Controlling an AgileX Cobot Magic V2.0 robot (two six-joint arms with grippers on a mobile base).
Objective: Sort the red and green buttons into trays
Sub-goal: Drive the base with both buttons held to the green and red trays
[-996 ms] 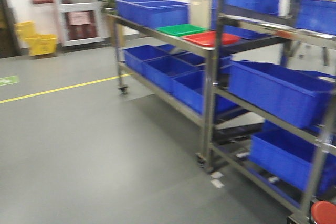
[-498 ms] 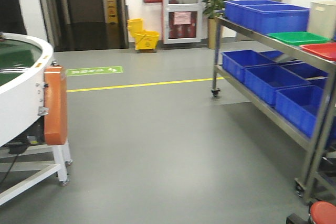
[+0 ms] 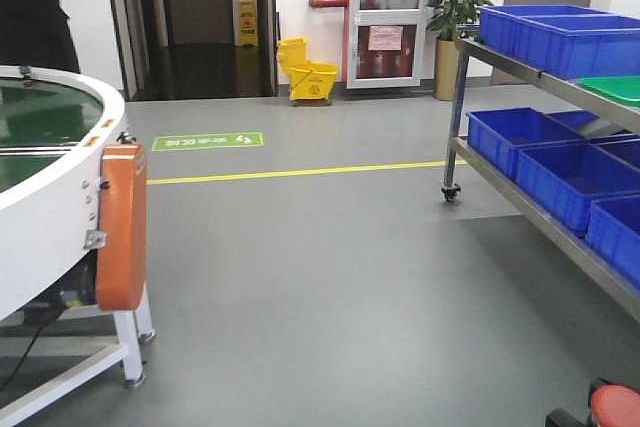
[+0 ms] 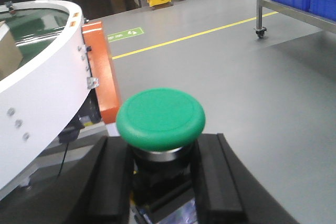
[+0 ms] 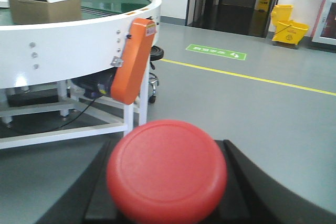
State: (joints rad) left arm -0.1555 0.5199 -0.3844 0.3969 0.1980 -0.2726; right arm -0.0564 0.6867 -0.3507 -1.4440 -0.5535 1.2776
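In the left wrist view my left gripper (image 4: 163,169) is shut on the green button (image 4: 160,118). Its black fingers (image 4: 113,177) clamp the dark base, with the green cap upright above them. In the right wrist view my right gripper (image 5: 170,205) is shut on the red button (image 5: 167,177), whose cap hides its base. The red cap also shows at the bottom right of the front view (image 3: 615,407). A corner of the green tray (image 3: 612,89) shows on the rack's top shelf at the right edge. The red tray is out of view.
A white round conveyor table (image 3: 50,197) with an orange guard (image 3: 122,222) stands at the left, carrying a cardboard box (image 5: 44,4). A steel rack (image 3: 520,197) with blue crates (image 3: 560,37) stands at the right. A person in black (image 3: 40,7) and a yellow mop bucket (image 3: 310,75) are at the back.
The front view has swung left. The rack slid to the right edge, the red tray left the view, and the conveyor table came in at the left. Both buttons stay held.
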